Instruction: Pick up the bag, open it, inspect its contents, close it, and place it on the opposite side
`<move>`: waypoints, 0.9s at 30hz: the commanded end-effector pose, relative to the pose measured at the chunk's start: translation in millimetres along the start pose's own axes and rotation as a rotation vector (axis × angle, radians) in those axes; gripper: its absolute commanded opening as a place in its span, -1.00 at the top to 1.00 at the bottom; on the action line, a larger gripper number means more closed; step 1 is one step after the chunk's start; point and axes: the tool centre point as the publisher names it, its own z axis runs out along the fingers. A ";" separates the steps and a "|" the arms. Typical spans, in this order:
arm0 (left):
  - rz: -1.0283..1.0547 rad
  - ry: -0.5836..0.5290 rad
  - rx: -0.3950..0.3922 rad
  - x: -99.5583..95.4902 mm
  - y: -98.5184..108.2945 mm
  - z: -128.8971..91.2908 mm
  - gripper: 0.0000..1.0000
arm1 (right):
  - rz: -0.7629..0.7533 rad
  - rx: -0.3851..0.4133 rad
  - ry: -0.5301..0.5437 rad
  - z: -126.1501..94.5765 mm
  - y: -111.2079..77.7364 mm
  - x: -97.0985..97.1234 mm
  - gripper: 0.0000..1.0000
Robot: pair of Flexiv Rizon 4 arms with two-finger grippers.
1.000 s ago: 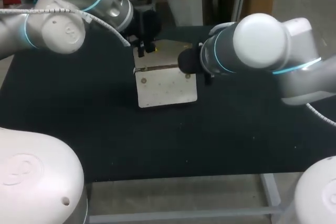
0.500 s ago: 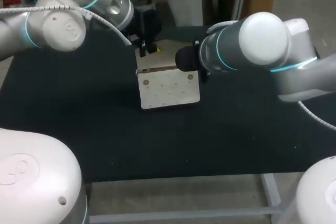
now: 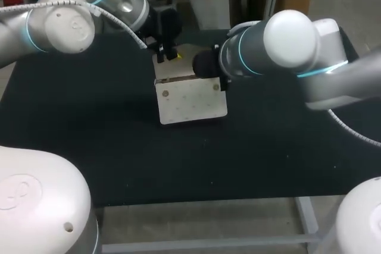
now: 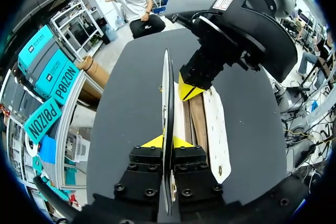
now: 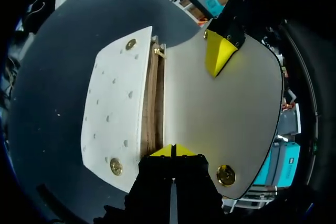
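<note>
Head view: one white bag [image 3: 191,100] at the middle of the black table [image 3: 89,147], nearer the far edge, its flap [image 5: 226,114] open. Two grippers, one on the flap, one at the opening. Left gripper [image 4: 167,142] pinches the flap, seen edge-on between its yellow tips. Right gripper [image 5: 173,151] is at the bag's opening, tips nearly together. Right wrist view shows four brass snaps [image 5: 116,166]: two on the dotted front panel, two on the flap. One brown inside [image 5: 152,108] shows in the gap.
</note>
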 end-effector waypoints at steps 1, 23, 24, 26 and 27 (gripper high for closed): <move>-0.003 0.013 0.009 -1.1 -2.3 0.5 1.00 | -0.004 -0.001 0.011 16.2 5.3 -2.7 1.00; -0.049 -0.049 0.018 -12.9 -9.3 -12.4 1.00 | -0.003 0.001 0.052 21.6 8.0 9.7 1.00; -0.057 -0.051 0.022 -13.1 -8.9 -12.8 1.00 | -0.003 0.001 0.053 21.6 8.0 10.4 1.00; -0.068 -0.050 0.026 -13.7 -8.2 -13.0 1.00 | -0.003 0.002 0.054 21.2 8.8 11.9 1.00; -0.073 -0.049 0.027 -13.9 -7.7 -12.7 1.00 | -0.003 0.002 0.055 20.9 9.2 12.5 1.00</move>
